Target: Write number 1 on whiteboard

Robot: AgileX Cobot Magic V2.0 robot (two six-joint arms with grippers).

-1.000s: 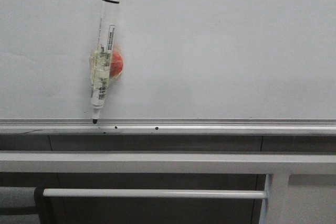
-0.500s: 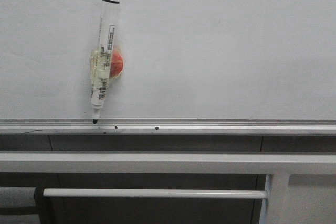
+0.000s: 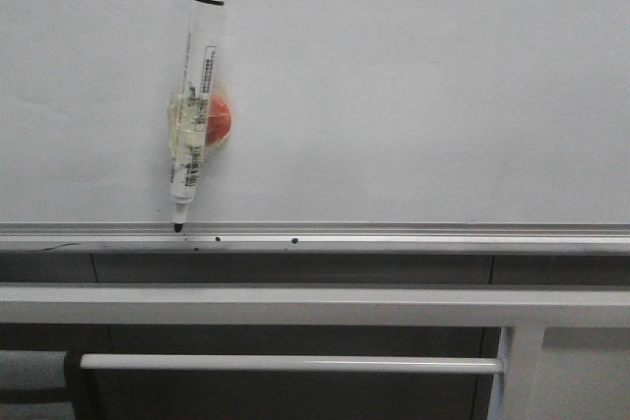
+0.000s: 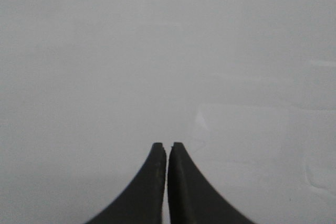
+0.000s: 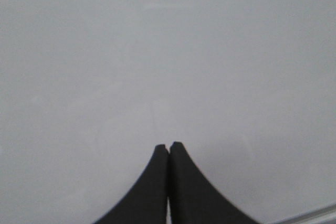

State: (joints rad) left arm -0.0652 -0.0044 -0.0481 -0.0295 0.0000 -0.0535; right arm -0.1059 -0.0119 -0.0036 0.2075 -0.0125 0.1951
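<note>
The whiteboard [image 3: 413,86] fills the upper part of the front view, plain white with a silver edge rail [image 3: 394,234] along its near side. A white marker [image 3: 195,105] with a black end cap lies on it at the left, tip toward the rail, with a yellowish wrap and a red piece at its middle. No drawn stroke of the number 1 shows on the board. My left gripper [image 4: 167,144] is shut and empty over bare white surface. My right gripper [image 5: 168,144] is shut and empty over bare white surface. Neither gripper shows in the front view.
Small black dots [image 3: 293,240] sit on the edge rail near the marker tip. Below the board run a grey horizontal bar [image 3: 295,304] and a white rod [image 3: 285,364], with a white upright [image 3: 517,371] at the right.
</note>
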